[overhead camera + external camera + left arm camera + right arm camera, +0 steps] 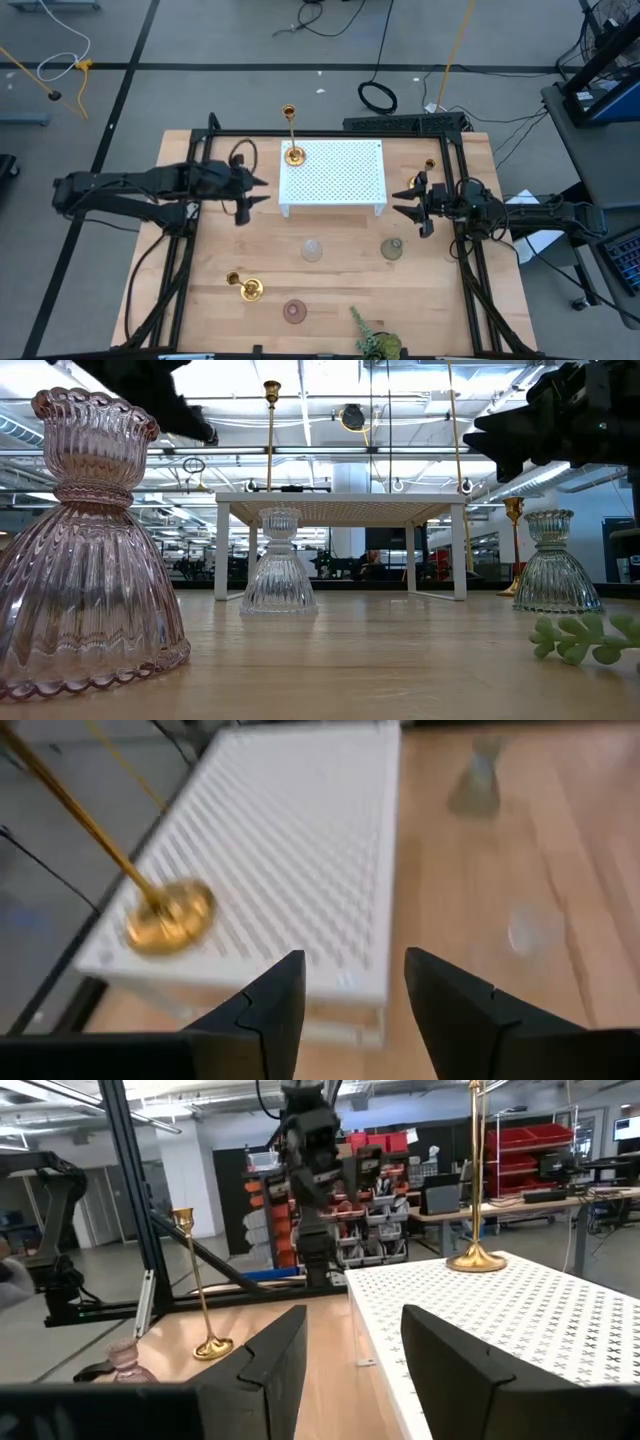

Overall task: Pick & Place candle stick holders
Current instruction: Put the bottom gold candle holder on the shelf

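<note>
While both of my arms hang above the table (200, 300), my left fingers (270, 1010) stand parted with nothing between them, and my left gripper (250, 191) sits just off the left edge of the white perforated stand (340, 175). My right fingers (440, 1350) are likewise spread and bare; my right gripper (412, 203) hovers just off the stand's right edge, pointing back toward it.

On the stand's far left corner stands one gold candlestick (293, 152), upright, its round base resting on the perforated top. A second gold candlestick (430, 165) stands on the table at the far right, just beyond my right gripper. The third gold candlestick (250, 289) stands on the near left part of the table, well apart from both grippers.

The three glass holders sit on the table nearer than the stand: the clear holder (313, 249) near the middle, the green holder (391, 249) to its right, below my right gripper, and the pink holder (294, 311) nearest the front edge. A green leafy sprig (373, 338) lies at the near edge, right of the pink holder.
</note>
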Robot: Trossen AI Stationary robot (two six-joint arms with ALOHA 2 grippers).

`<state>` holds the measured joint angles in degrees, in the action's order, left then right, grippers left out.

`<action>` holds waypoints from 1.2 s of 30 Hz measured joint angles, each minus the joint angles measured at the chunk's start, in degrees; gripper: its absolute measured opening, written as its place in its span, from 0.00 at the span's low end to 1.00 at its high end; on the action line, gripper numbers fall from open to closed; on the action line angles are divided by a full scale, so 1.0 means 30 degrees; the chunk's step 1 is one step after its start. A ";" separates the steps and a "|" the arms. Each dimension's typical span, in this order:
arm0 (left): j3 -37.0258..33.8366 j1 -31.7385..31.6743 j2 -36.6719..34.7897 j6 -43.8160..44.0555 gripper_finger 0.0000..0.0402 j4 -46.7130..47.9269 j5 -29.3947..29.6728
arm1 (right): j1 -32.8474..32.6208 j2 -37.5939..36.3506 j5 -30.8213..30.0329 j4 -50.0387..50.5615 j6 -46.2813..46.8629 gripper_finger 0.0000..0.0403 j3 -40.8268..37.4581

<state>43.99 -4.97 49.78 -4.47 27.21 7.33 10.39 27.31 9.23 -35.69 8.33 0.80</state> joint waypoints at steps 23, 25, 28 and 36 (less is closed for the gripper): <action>-0.3662 0.7719 0.0007 -0.0732 0.45 0.2991 -0.5974 | 0.0000 0.0000 0.0001 -0.0003 -0.0003 0.39 -0.0002; -0.4092 0.8338 0.0007 -0.0485 0.45 0.1791 -0.6263 | 0.0000 0.0000 0.0001 -0.0003 -0.0003 0.39 0.0000; -0.4430 0.9197 0.0022 -0.0454 0.45 0.0445 -0.6924 | 0.0000 0.0000 0.0005 -0.0011 -0.0003 0.39 -0.0003; -0.4473 1.1196 0.0044 -0.0295 0.45 -0.2521 -0.6715 | 0.0000 0.0000 0.0009 -0.0011 -0.0003 0.39 -0.0005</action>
<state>30.57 28.62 49.91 -5.35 19.65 -12.81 10.39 27.31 9.26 -35.73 8.32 0.78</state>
